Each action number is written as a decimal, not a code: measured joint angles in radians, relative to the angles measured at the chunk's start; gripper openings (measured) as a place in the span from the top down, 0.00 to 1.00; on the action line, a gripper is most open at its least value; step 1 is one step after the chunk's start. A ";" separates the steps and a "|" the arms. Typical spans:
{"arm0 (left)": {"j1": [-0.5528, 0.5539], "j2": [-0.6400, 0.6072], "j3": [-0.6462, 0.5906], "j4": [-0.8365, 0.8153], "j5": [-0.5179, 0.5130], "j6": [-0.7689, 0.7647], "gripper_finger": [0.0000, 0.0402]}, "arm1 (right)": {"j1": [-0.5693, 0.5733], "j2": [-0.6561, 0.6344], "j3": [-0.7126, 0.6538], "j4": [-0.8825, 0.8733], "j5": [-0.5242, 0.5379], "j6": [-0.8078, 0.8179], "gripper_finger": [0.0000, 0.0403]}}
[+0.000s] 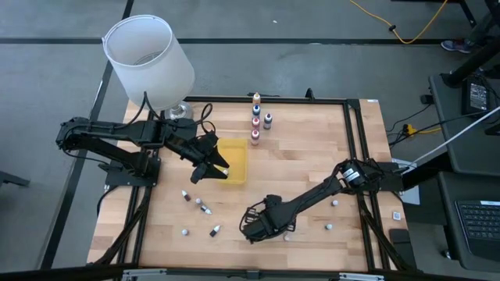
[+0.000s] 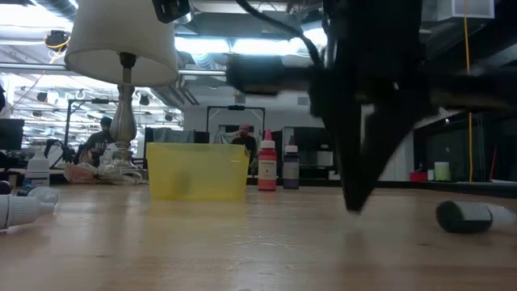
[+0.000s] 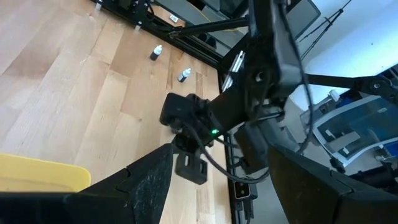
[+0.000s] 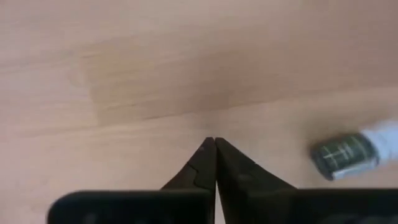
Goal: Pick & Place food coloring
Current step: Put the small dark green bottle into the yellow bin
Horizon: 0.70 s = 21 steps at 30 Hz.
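Nothing sits between the right gripper's [image 4: 215, 144] pressed-together tips, low over the table [image 1: 305, 168] at about six o'clock; the nearest food coloring bottle [image 4: 346, 154] lies just beside it, untouched. We risk knocking that bottle rolling if we descend off-line. Our left gripper [image 1: 219, 169], spread and empty, hangs over the yellow tray [image 1: 233, 148] near centre; other bottles [image 1: 256, 117] stand at twelve o'clock.

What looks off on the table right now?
The right gripper is shut on nothing, its tips together over bare wood, while a dark bottle lies on its side just beside it. Several other bottles lie scattered; those beyond the yellow tray and on the table's right side stand upright.
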State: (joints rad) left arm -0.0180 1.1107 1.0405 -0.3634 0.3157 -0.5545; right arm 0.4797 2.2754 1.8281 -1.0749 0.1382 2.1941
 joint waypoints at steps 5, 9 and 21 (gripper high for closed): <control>0.000 0.000 0.000 0.000 0.000 -0.001 0.37 | -0.009 -0.004 0.128 -0.250 -0.005 0.033 0.93; 0.000 0.000 0.000 0.000 0.000 -0.007 0.37 | -0.008 -0.005 0.238 -0.394 -0.022 0.074 0.90; 0.000 0.000 0.000 0.000 0.074 0.008 0.37 | -0.024 -0.005 0.292 -0.496 -0.252 -0.299 0.53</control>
State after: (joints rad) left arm -0.0181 1.1107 1.0405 -0.3631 0.3897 -0.5467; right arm 0.4557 2.2705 2.1197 -1.5707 -0.1137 1.8948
